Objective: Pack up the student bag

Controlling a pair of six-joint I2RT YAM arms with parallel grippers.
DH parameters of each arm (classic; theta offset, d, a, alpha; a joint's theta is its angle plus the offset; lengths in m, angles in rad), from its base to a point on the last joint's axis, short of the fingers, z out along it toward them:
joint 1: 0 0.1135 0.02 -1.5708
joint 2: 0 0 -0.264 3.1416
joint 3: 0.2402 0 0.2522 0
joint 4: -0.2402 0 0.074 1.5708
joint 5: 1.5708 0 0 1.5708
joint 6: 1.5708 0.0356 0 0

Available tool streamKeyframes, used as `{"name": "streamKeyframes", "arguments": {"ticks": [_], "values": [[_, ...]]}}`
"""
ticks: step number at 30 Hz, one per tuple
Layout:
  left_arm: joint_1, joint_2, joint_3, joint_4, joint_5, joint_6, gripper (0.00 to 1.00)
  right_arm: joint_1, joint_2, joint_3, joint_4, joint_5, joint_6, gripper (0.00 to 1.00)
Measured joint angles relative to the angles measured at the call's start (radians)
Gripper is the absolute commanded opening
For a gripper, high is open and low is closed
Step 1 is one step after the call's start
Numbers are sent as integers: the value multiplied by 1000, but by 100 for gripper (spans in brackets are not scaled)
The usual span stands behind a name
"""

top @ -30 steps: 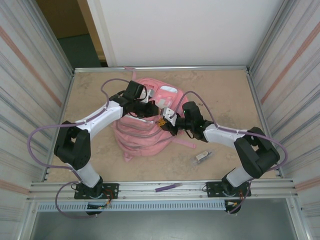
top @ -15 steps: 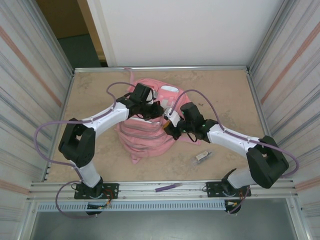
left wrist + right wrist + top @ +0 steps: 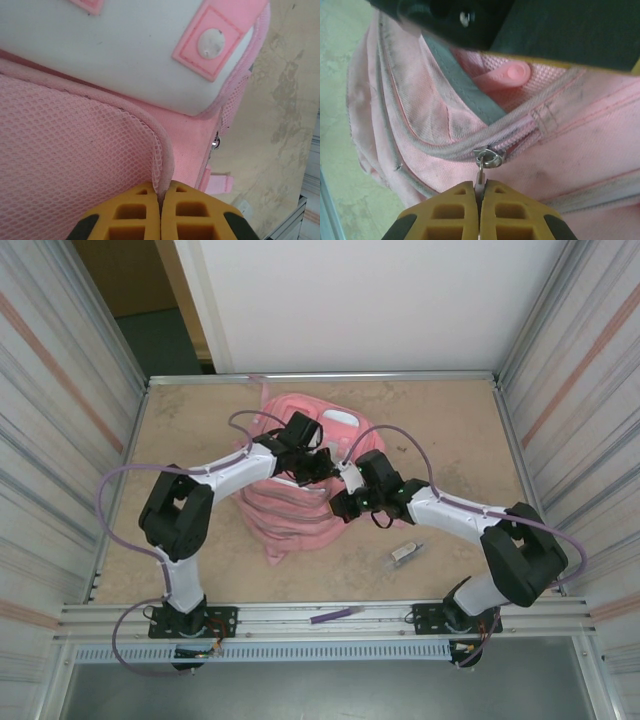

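student bag lying mid-table, both grippers pinching it

the pink student bag [image 3: 285,520] is lying in the middle of the table [image 3: 450,430], a white patch showing at its far end. the left gripper [image 3: 160,200] is sitting fully closed on the rolled edge of the bag's mesh pocket [image 3: 75,150], the binding caught between its yellow pads. the right gripper [image 3: 480,192] is clamping tight on the thin zipper pull [image 3: 480,176] (it is hanging from a metal ring on the slider), just below the grey zipper track. near the right arm a small grey-white object [image 3: 404,553] is resting on the table, and a purple strip [image 3: 335,615] is lying on the front rail.
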Motion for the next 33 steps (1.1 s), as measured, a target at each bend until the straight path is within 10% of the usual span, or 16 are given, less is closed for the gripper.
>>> {"name": "streamKeyframes", "arguments": {"ticks": [14, 27, 33], "values": [[-16, -44, 18, 53, -34, 33, 0, -1, -85, 8, -121, 0, -315, 0], [-37, 85, 103, 79, -82, -87, 0, 144, 16, -18, 113, 153, 64, 0], [-38, 98, 103, 187, -140, -79, 28, 130, 19, -79, 187, 151, 130, 0]]}}
